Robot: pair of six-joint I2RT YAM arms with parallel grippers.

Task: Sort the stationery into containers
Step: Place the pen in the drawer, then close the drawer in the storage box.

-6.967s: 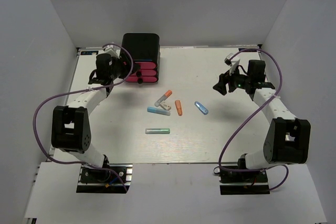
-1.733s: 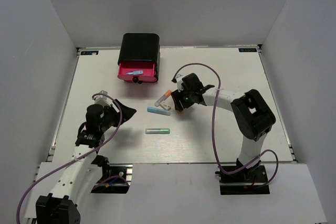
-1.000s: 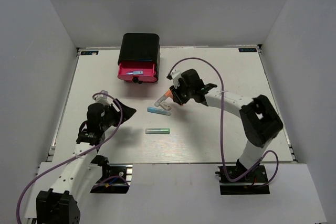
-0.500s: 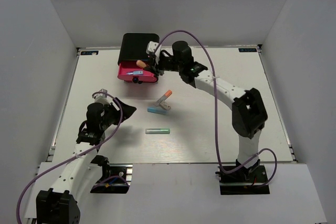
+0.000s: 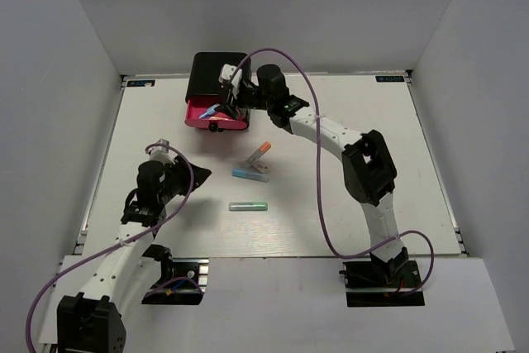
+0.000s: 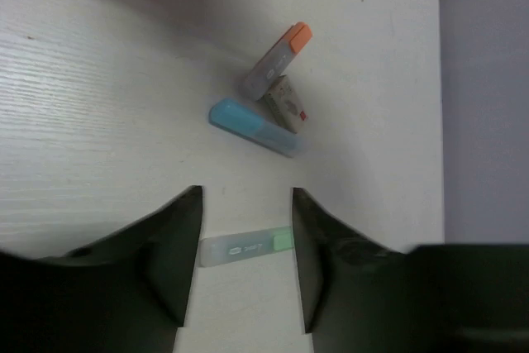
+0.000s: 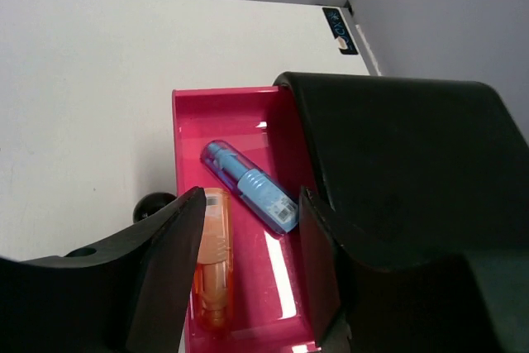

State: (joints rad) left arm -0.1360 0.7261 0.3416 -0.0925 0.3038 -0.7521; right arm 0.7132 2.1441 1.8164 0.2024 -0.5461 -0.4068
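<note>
The black cabinet [image 5: 221, 72] stands at the back left with one pink-red drawer [image 5: 198, 117] pulled open. My right gripper [image 5: 226, 107] hangs open over this drawer [image 7: 183, 138]. An orange pen [image 7: 211, 262] and a blue pen [image 7: 248, 186] lie inside it, neither gripped. On the table lie a grey pen with an orange tip [image 5: 259, 151], a white eraser [image 5: 259, 168], a light blue pen [image 5: 245, 174] and a green pen [image 5: 248, 205]. My left gripper [image 5: 195, 173] is open and empty, low over the table left of them, and its wrist view shows the green pen [image 6: 246, 245] beyond the fingertips.
The drawer's round black knob [image 7: 154, 204] points toward the table's middle. The cabinet's black body [image 7: 397, 146] fills the right of the right wrist view. Grey walls enclose the table on three sides.
My right gripper carried the orange pen from the table's middle to the open drawer and has let it go there. The left arm has moved away from the cabinet.
</note>
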